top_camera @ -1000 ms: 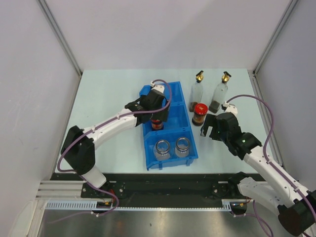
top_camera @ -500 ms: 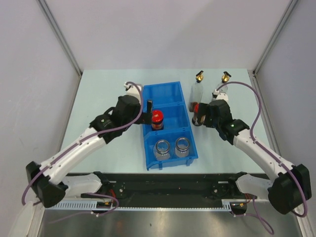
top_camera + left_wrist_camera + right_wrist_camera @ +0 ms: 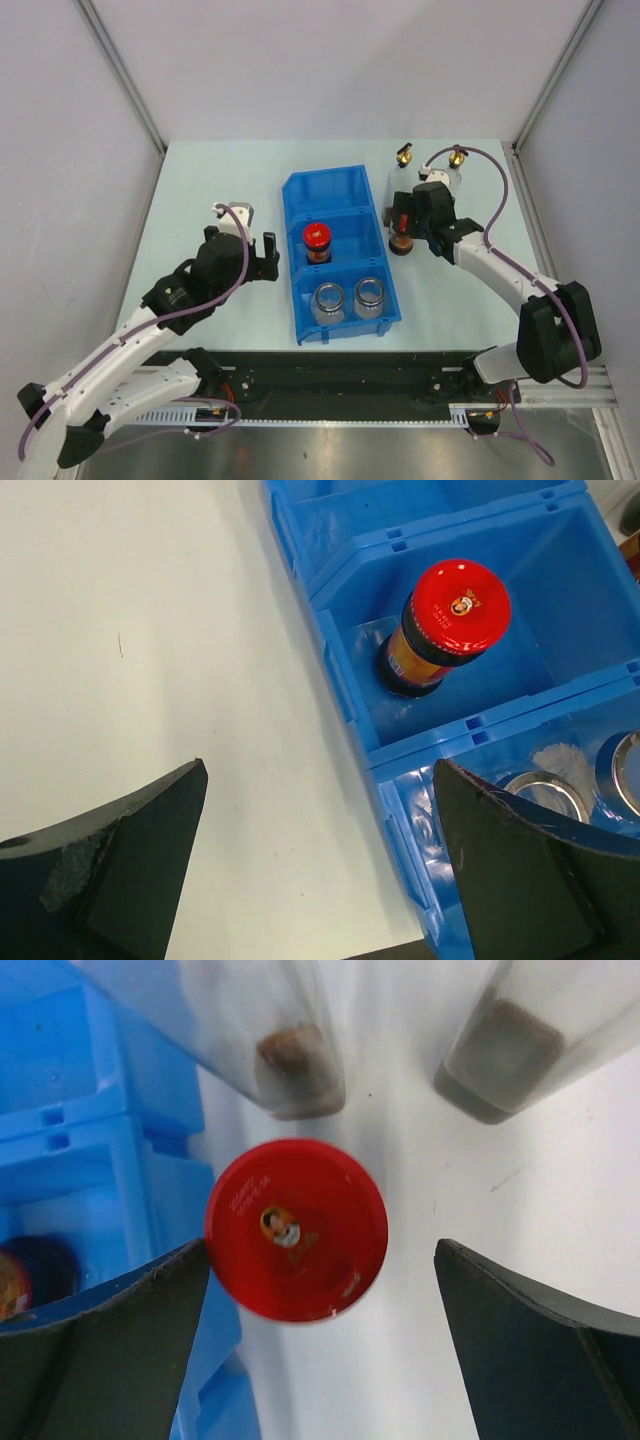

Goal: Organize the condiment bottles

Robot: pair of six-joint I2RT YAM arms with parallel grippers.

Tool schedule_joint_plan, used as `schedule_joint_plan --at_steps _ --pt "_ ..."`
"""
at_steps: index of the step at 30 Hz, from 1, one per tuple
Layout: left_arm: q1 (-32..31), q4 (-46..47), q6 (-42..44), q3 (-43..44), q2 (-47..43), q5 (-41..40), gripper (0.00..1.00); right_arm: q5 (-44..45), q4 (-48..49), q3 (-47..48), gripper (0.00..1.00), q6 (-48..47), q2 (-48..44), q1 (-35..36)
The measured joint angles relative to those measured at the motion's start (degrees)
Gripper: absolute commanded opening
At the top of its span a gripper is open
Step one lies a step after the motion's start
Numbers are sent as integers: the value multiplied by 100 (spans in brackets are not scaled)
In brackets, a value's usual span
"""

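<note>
One red-lidded brown jar (image 3: pixel 316 243) (image 3: pixel 455 605) stands upright in the middle compartment of the blue bin (image 3: pixel 335 190) (image 3: pixel 340 680). Two silver-lidded clear jars (image 3: pixel 329 302) (image 3: pixel 370 297) fill the near compartment. My left gripper (image 3: pixel 262 257) (image 3: pixel 320 772) is open over bare table just left of the bin, holding nothing. A second red-lidded jar (image 3: pixel 400 243) (image 3: pixel 296 1228) stands right of the bin. My right gripper (image 3: pixel 404 226) (image 3: pixel 322 1250) hovers open above it, fingers on either side, apart from the lid. Behind it stand two tall clear bottles (image 3: pixel 400 172) (image 3: pixel 453 168) (image 3: pixel 290 1070) (image 3: pixel 505 1055) with gold spouts.
The bin's far compartment (image 3: pixel 328 192) holds nothing. In the right wrist view the bin wall (image 3: pixel 90 1160) sits close beside the jar's left. Grey walls enclose the table at the back and on both sides.
My left gripper has drawn back left and nearer, out of the bin, leaving the red-lidded jar in the middle compartment. My right gripper has swung forward over the second red-lidded jar.
</note>
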Motion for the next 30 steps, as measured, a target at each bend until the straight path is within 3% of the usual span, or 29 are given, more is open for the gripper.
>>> schedule_joint_plan --at_steps 5,8,9,13,16,17,19,30 --pt "0 44 0 -133 103 -2 100 -13 50 264 96 -2 455 -74" --pt "0 31 -2 -203 170 -2 100 -26 79 367 88 -2 684 -83" --pt "0 31 -2 -216 188 -2 100 -28 85 382 78 0 748 -85" --pt "0 31 -2 -227 208 -2 100 -83 111 448 61 13 905 -76" --pt "0 35 -2 -236 212 -2 100 -59 105 463 37 26 914 -83" --pt "0 35 -2 -243 214 -2 100 -57 96 468 17 24 916 -83" --pt "0 35 -2 -245 219 -2 100 -46 85 468 1 26 916 -83" --pt "0 42 -2 -245 269 0 100 192 -400 490 0 20 595 -85"
